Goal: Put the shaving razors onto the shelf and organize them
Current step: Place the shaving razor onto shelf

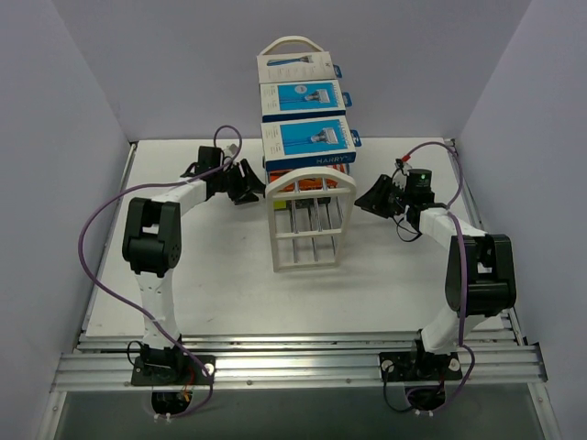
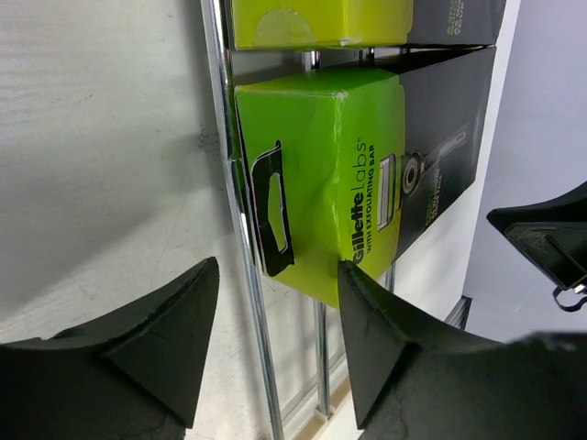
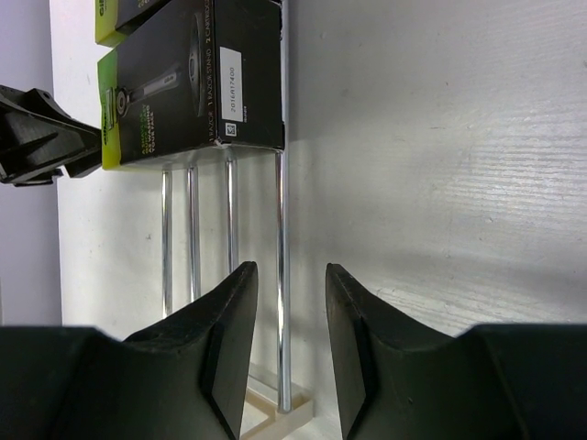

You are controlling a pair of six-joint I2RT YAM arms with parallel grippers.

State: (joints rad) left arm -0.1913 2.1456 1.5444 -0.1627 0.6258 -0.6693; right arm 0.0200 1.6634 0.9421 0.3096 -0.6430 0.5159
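top view, with both wrist views. the shelf (image 1: 307, 249) stands upright in the middle of the white table (image 1: 211, 284), with your two arms on either side of it. three blue-and-white razor boxes (image 1: 307, 139) lie in a row along its upper tiers, the nearest marked harry's. orange boxes (image 1: 286, 186) show through the bars just under the near arch. lower down, a black-and-lime-green box (image 2: 321, 183) rests against the chrome bars (image 2: 240, 238), and a second lime box (image 2: 321, 23) sits just beyond it. your left gripper (image 1: 246, 181) hangs close beside the shelf's left flank. its fingers (image 2: 174, 339) stand wide apart and grasp nothing, and the lime box end lies just ahead of the tips; you cannot tell whether the far tip touches it. your right gripper (image 1: 374, 197) hangs near the right flank, apart from the bars. its fingers (image 3: 229, 330) leave only a narrow gap and hold nothing; a chrome bar (image 3: 284, 229) shows beyond that gap, and the black box (image 3: 193, 82) sits further up.
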